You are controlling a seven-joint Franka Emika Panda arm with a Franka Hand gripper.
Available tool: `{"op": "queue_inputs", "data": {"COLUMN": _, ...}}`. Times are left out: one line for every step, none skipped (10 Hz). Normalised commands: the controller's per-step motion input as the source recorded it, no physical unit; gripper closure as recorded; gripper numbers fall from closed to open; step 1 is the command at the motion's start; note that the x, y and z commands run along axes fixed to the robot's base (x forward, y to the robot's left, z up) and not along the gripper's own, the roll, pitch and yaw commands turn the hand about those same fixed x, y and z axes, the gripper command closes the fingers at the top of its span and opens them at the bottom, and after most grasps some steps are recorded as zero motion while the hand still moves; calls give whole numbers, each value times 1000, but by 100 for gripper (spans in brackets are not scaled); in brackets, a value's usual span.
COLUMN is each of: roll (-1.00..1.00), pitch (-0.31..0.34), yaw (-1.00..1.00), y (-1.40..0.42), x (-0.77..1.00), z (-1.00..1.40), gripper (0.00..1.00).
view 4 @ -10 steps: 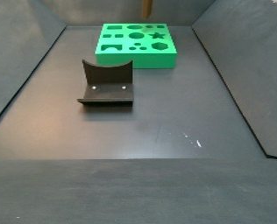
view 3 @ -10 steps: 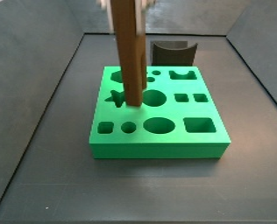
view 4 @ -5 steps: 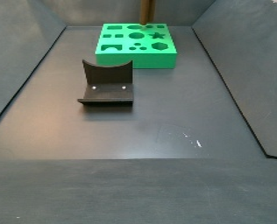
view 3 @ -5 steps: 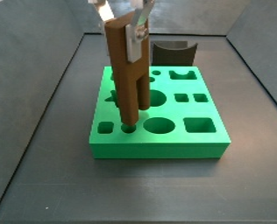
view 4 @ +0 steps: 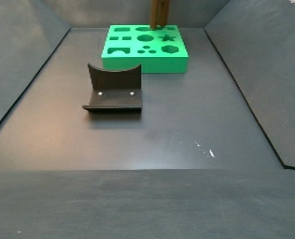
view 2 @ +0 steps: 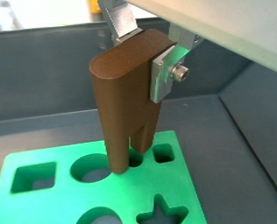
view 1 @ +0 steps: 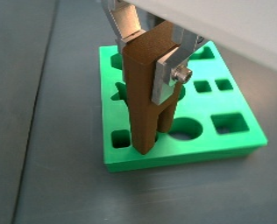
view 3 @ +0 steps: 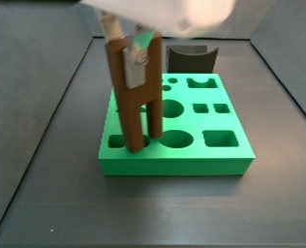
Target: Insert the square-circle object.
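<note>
Square-circle object (view 3: 133,92), a tall brown wood-coloured bar with its lower half split into two prongs, stands upright over the green block (view 3: 182,160), its prong tips still above the block's top, near the small openings near one edge of the block but not lined up with them. The hand (view 1: 152,54) is clenched on the upper part of the bar, silver finger plates (view 2: 166,72) pressed flat against its opposite faces, in both wrist views. Judged from its look, the bar is rigid and light, with smooth faces that could slip under side load; the solid upper half is the correct place to hold, since the prongs are thinner and could bind or chip if forced off-axis. The fixture (view 4: 113,91) stands well apart on the counter (view 4: 162,140). The fixture, a dark grey bracket with a curved top, sits behind the green block.
</note>
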Motion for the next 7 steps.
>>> {"op": "queue_inputs", "data": {"roll": 170, "pitch": 66, "yaw": -751, "y": 0, "x": -363, "z": -37, "gripper": 100}}
{"op": "queue_inputs", "data": {"roll": 190, "pitch": 74, "yaw": -749, "y": 0, "x": -374, "z": 0, "gripper": 100}}
{"op": "queue_inputs", "data": {"roll": 207, "pitch": 74, "yaw": -754, "y": 0, "x": -369, "z": 0, "gripper": 100}}
{"op": "queue_inputs", "data": {"roll": 220, "pitch": 77, "yaw": -791, "y": -9, "x": -326, "z": 0, "gripper": 100}}
{"op": "queue_inputs", "data": {"roll": 216, "pitch": 80, "yaw": -846, "y": -29, "x": -266, "z": 0, "gripper": 100}}
{"op": "queue_inputs", "data": {"roll": 211, "pitch": 83, "yaw": -866, "y": -37, "x": -243, "z": 0, "gripper": 100}}
{"op": "queue_inputs", "data": {"roll": 126, "pitch": 34, "yaw": -874, "y": 0, "x": -206, "z": 0, "gripper": 100}}
